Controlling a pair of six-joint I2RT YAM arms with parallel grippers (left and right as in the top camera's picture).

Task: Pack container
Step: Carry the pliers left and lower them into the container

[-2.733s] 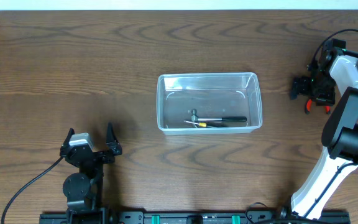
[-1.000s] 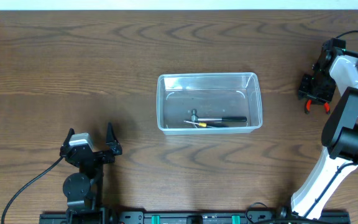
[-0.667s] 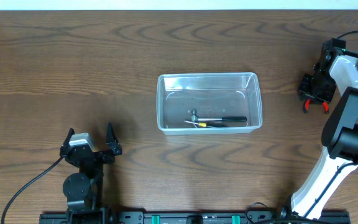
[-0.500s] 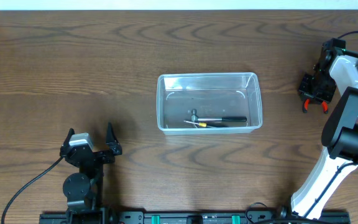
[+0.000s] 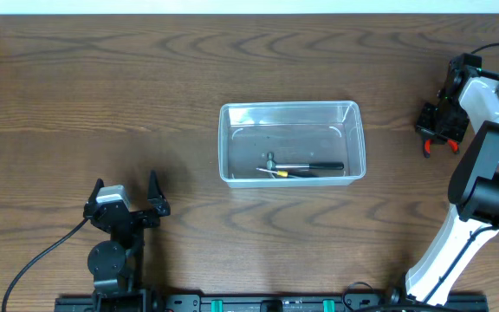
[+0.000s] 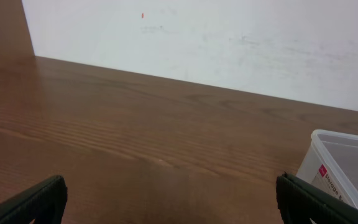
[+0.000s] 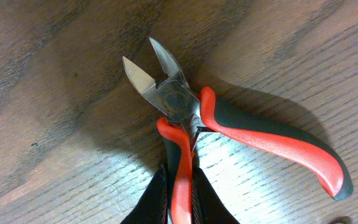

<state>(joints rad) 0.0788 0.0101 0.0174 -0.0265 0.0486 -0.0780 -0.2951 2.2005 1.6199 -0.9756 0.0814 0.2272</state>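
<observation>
We see our right tool (image 7: 179, 186) clenched on one red handle of the cutters (image 7: 174, 102) lying on the bench (image 5: 102, 87), our left tool (image 5: 126, 186) released, the container (image 5: 289, 107) mid-bench, well apart from both.

the brown wooden table (image 5: 145, 87) is carrying the clear container (image 5: 288, 105); red-and-black-handled cutters (image 7: 174, 99) are lying on the wood well to the right of the container, level with it, blades parted.
</observation>
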